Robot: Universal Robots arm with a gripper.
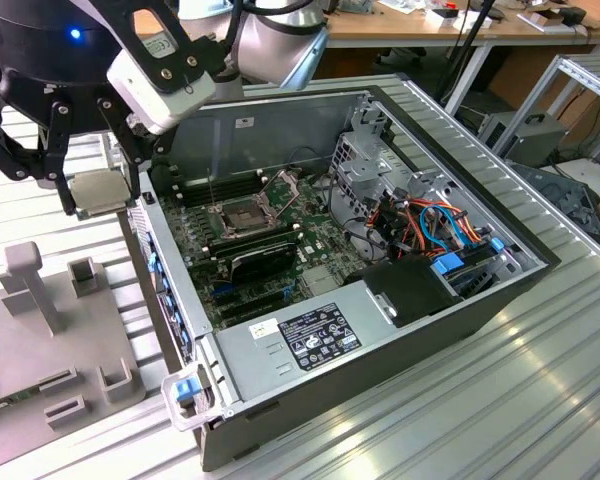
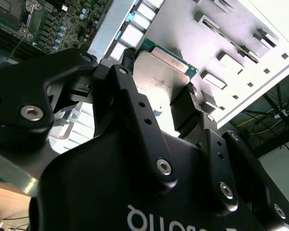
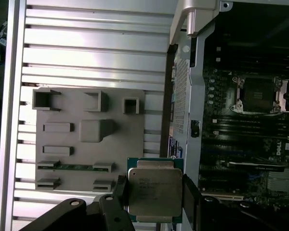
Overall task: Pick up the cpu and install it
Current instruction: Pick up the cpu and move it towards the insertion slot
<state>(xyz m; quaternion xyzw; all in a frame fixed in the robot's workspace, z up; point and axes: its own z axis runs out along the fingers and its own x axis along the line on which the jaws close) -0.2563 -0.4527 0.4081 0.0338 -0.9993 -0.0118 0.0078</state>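
Observation:
The cpu (image 1: 100,192), a small square chip with a dull silver top and a green edge, hangs in the air between the black fingers of my gripper (image 1: 102,180), which is shut on it. In the exterior view it sits just outside the left wall of the open computer case (image 1: 280,400), above the ribbed table. Both wrist views show the cpu (image 2: 159,67) (image 3: 154,190) clamped on two opposite sides by the fingers (image 2: 189,98) (image 3: 122,190). The dark socket (image 1: 242,215) (image 3: 258,94) with its shiny frame lies on the motherboard inside the case, apart from the chip.
A grey parts fixture (image 1: 50,340) (image 3: 86,139) with raised blocks and slots lies on the table at the exterior view's left. Inside the case are memory slots, coloured cables (image 1: 435,225) and a black power supply (image 1: 310,335). The case walls stand around the motherboard.

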